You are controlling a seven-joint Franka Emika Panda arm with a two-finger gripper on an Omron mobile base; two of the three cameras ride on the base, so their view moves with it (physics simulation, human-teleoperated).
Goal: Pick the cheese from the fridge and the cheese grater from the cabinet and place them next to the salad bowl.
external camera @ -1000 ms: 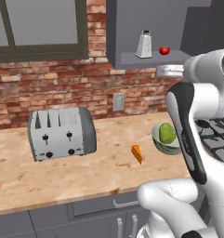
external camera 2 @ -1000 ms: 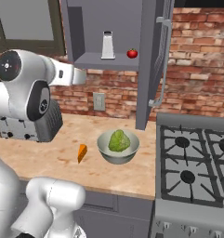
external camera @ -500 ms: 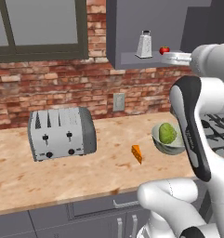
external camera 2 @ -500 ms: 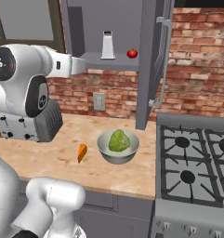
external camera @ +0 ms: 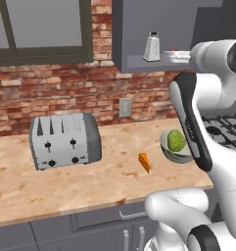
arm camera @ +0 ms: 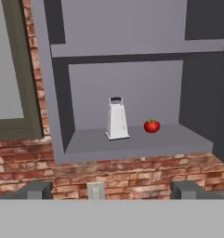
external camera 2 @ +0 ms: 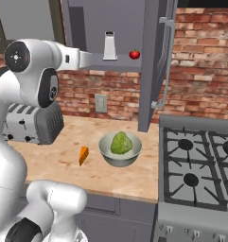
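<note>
We are seeing the cheese grater [arm camera: 117, 120] looking like dull silver metal, standing on the matt grey cabinet [arm camera: 132, 144] shelf beside a glossy red tomato [arm camera: 151, 126]; below the cabinet, rough red brick wall [arm camera: 132, 174] is showing.

My left base view: sits behind arm on its left, looks forward and down over counter, toaster [external camera: 65, 141] near frame centre-left, bowl [external camera: 176, 145] right of toaster. My right base view: behind arm on its right, same counter, bowl [external camera 2: 120, 148] central, stove [external camera 2: 200, 170] right of bowl. Both share toaster, bowl, cheese [external camera: 145, 162], cabinet [external camera 2: 116, 28] niche above bowl. Hand view: level, faces niche head-on, grater [arm camera: 117, 119] central, still well apart.
</note>
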